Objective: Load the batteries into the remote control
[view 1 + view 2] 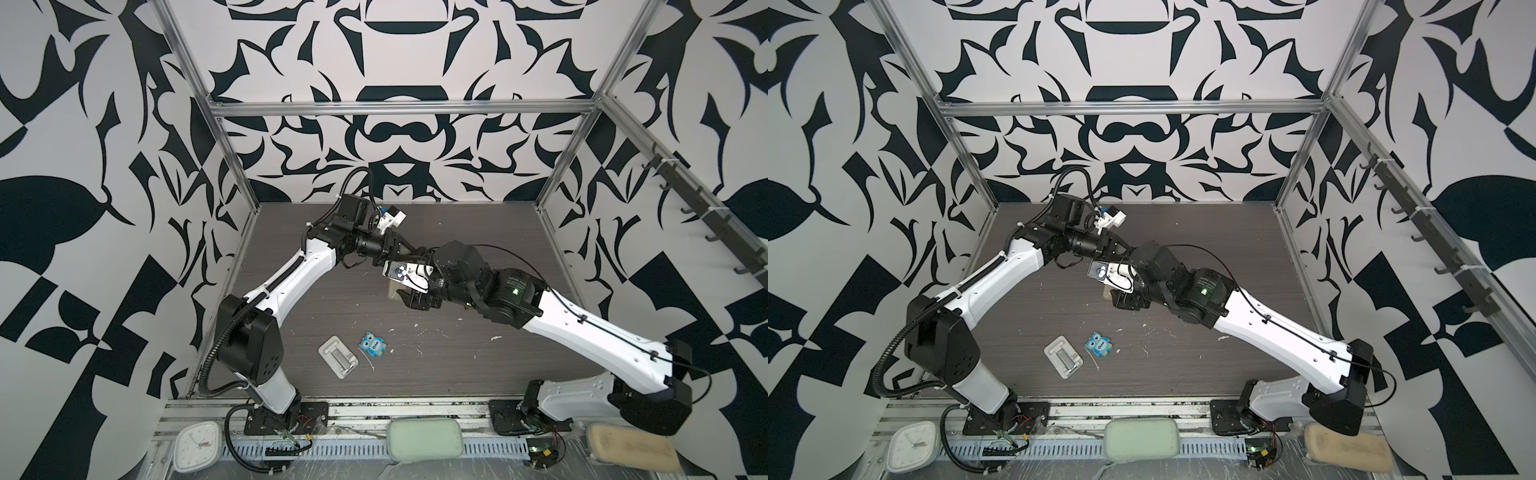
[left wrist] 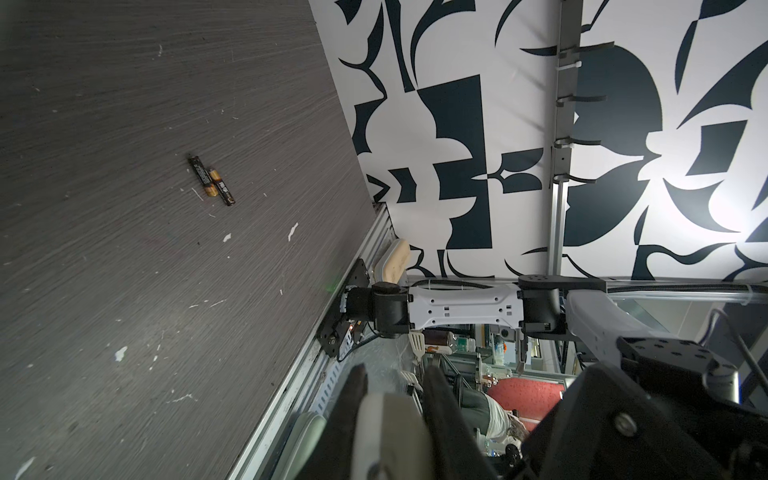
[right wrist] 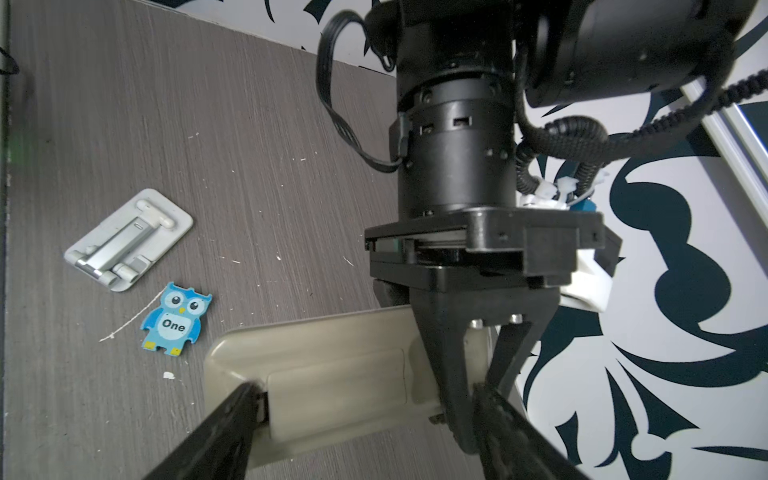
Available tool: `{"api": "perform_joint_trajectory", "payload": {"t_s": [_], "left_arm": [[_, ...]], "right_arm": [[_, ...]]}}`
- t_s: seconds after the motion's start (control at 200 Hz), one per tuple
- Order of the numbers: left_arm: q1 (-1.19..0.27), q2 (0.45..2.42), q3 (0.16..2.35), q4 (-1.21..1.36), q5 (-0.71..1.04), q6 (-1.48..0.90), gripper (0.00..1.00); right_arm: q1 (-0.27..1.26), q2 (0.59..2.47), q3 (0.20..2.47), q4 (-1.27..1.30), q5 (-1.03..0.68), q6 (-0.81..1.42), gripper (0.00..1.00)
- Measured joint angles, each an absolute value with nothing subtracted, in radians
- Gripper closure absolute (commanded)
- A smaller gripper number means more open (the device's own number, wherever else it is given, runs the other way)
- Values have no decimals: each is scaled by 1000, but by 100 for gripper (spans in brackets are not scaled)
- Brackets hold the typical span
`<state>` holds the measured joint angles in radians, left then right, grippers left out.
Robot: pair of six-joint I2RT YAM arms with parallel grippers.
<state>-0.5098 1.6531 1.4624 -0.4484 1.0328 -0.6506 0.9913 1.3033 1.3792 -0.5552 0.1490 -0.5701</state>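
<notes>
The worktop [image 1: 457, 232] is dark grey wood grain, scuffed and dotted with white flecks. It is boxed in by walls [image 1: 399, 137] with a bold black-and-white pattern on a metal frame [image 1: 399, 109].

The remote control [image 3: 332, 357] is held off the worktop near its middle. Its plain beige back faces the right wrist camera, and the battery cover [image 3: 336, 390] sits in place. The left hand [image 3: 476, 386] is clamped on 1 end of the remote. The right hand [image 3: 368, 395] is spread wide along the remote, with 1 fingertip [image 3: 249, 399] touching the end of the cover.

The 2 batteries [image 2: 212, 180] are dark with gold bands. They lie on the worktop side by side and touching, offset a little lengthwise.

Toward the front edge, a white tray [image 3: 183, 220] holds a folded metal piece [image 3: 120, 245]. Just beside the tray lies a blue owl tag [image 3: 176, 320] marked "One".
</notes>
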Motion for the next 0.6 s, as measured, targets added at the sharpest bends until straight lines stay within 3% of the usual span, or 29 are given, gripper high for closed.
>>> {"api": "perform_joint_trajectory", "payload": {"t_s": [0.6], "left_arm": [[-497,1668,1462,-428,974,-649,100]], "right_arm": [[1008,1324,1365,-514,252,-667,18]]}}
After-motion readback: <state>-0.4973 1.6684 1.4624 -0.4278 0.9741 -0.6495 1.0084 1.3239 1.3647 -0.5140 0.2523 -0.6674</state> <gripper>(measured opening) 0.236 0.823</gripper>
